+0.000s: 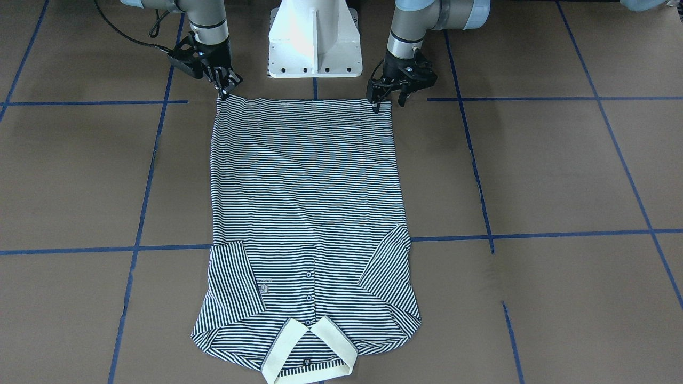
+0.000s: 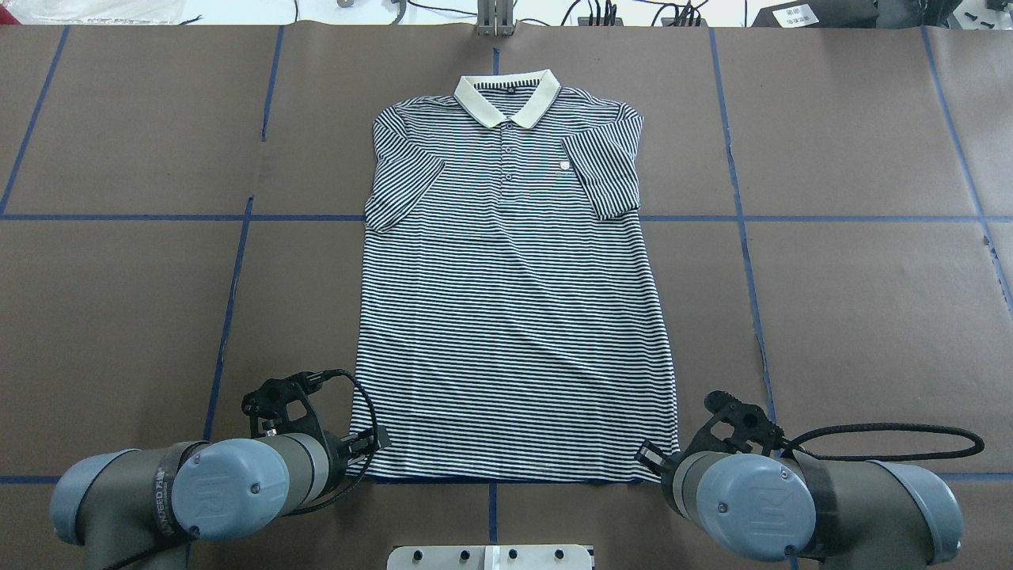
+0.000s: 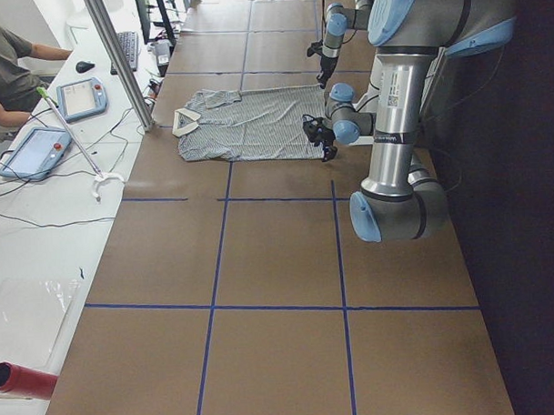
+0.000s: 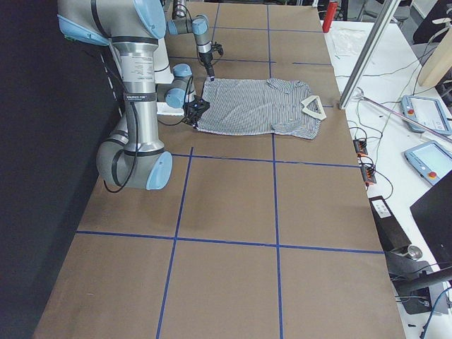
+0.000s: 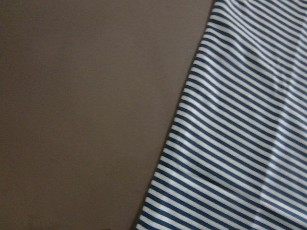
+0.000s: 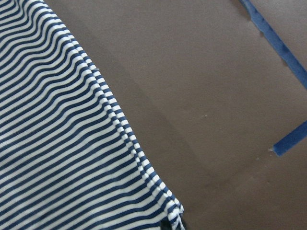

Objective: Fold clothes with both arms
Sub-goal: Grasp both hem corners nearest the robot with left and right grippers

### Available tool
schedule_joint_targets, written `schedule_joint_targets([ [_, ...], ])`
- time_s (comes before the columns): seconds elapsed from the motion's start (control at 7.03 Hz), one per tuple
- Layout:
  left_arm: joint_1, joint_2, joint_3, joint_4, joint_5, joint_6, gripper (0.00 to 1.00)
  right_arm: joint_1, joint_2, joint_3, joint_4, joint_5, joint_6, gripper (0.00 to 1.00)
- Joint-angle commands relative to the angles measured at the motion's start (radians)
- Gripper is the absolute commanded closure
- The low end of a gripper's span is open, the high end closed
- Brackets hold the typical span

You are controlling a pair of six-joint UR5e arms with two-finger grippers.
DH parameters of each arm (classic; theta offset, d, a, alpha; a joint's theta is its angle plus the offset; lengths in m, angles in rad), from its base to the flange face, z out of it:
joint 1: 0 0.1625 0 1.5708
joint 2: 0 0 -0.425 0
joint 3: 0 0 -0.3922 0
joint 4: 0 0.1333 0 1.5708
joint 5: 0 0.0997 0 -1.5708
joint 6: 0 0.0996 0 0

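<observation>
Striped shirt (image 2: 514,301) lies flat mid-surface (image 2: 119,317), collar toward 12 o'clock. Left arm (image 2: 229,479) at the hem's 7 o'clock corner, jaws apart, gripping nothing. Right arm (image 2: 760,503) at 5 o'clock, jaws closed on the hem corner.

soft knit cloth polo shirt (image 1: 304,202) on matt brown paper-like table cover (image 1: 560,170)

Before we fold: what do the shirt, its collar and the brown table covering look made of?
Shirt: soft matte knit, probably cotton or a blend; it lies limp with shallow wrinkles.
Collar: seemingly a thicker cream knit; it keeps crisp edges.
Table covering: matte brown paper or card, judging by faint creases and sheet seams.
</observation>
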Motion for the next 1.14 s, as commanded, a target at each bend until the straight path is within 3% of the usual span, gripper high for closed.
schedule_joint_targets([
  [0.0, 0.018, 0.003, -0.002, 0.003, 0.001, -0.034, 0.68, 0.000, 0.000, 0.000, 0.000, 0.000, 0.000, 1.00],
  [0.14, 0.018, 0.005, -0.020, 0.003, 0.000, -0.033, 1.00, 0.000, 0.000, 0.000, 0.000, 0.000, 0.000, 1.00],
  [0.57, 0.020, 0.000, -0.045, 0.020, -0.005, -0.036, 1.00, 0.000, 0.000, -0.005, 0.000, 0.002, 0.000, 1.00],
  [1.0, 0.084, 0.008, -0.245, 0.134, -0.006, -0.131, 1.00, -0.011, -0.023, 0.053, 0.000, 0.006, 0.000, 1.00],
])
